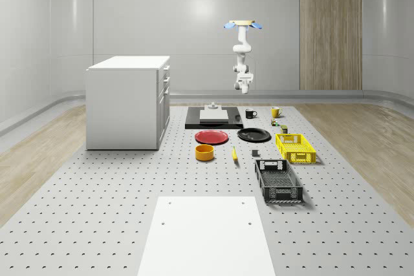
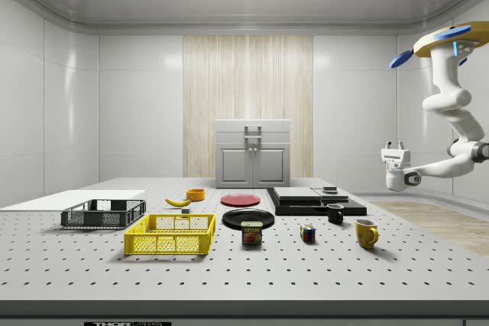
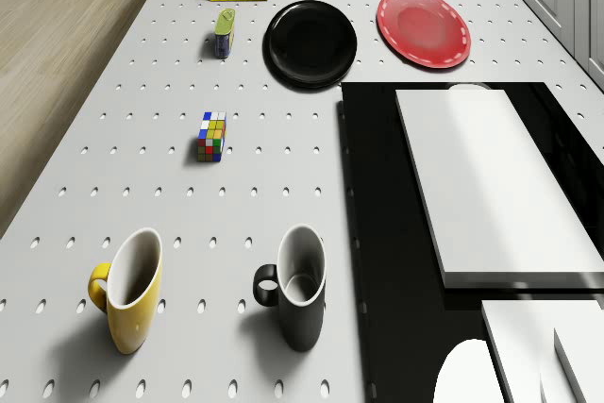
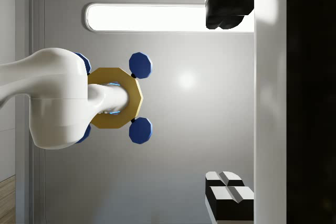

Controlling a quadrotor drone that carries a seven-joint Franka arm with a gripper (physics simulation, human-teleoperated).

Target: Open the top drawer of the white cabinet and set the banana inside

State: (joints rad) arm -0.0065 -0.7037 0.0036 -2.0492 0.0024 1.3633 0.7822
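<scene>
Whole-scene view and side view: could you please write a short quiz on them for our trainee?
1. True or false: the cabinet's top drawer is open.
2. The banana lies nearest to: A) the orange bowl, B) the yellow mug, C) the black mug.
3. Is the drone, over the table's far end in the whole-scene view with its gripper in the air, hovering or resting?
Key: 1 false; 2 A; 3 hovering.

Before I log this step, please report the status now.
Drone hovers beyond the mugs, gripper empty, pointing up. Banana beside orange bowl. White cabinet drawers closed.
</scene>
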